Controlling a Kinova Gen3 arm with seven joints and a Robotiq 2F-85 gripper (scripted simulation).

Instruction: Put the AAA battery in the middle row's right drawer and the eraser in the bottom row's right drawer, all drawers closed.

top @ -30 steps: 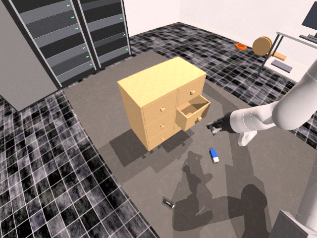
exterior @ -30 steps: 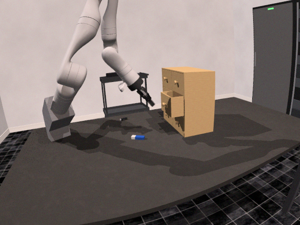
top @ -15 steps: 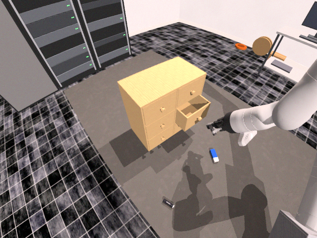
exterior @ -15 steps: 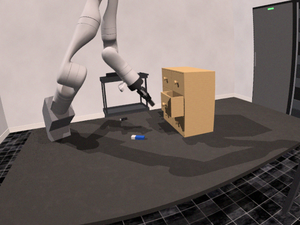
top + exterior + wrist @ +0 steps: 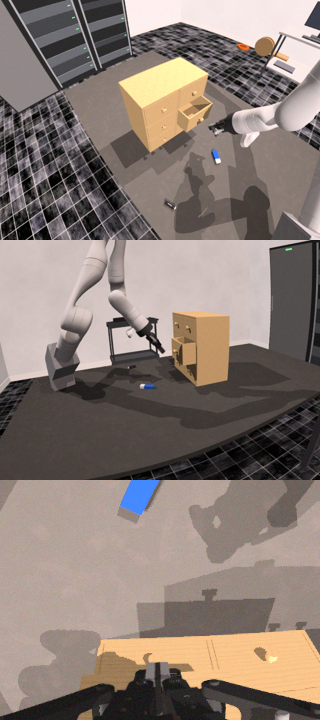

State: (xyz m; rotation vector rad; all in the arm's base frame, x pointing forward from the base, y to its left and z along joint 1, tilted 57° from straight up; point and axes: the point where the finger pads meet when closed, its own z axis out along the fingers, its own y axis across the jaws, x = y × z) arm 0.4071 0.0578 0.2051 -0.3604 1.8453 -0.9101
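My pincer [image 5: 214,129] [image 5: 162,350] [image 5: 158,676] is clenched, nothing btwn the tips, up in the air & tilted down just in front of the chest [image 5: 162,81] [image 5: 212,348], apart from it. Nearest obstacle: the mid-row R drawer [image 5: 193,123] [image 5: 189,353], pulled well out, its knob [image 5: 201,119] [image 5: 174,351] near my tips. It juts over the bottom-row R drawer, so it blocks access to that from above. The other fronts I can make out look pushed in.

Eraser [image 5: 216,156] [image 5: 147,386] [image 5: 140,497], blue sleeve w/ white end, lies flat on the tabletop [image 5: 289,155] [image 5: 90,436], lower than my pincer & out in front of the chest; nothing on top of it. AAA batt [image 5: 170,204] [image 5: 131,366] is on its side on the table too, well apart from the pincer, farther out from the chest than the eraser & over twd the L-column side. Neither's in a drawer. Bkgd: server racks [image 5: 98,51] behind the chest, off the table.

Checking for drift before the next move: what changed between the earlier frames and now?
Nothing visibly changed. The gripper is shut, clear of the pulled-out drawer; nothing taken or let go. The chest, eraser and battery stayed put, the last two on the table.
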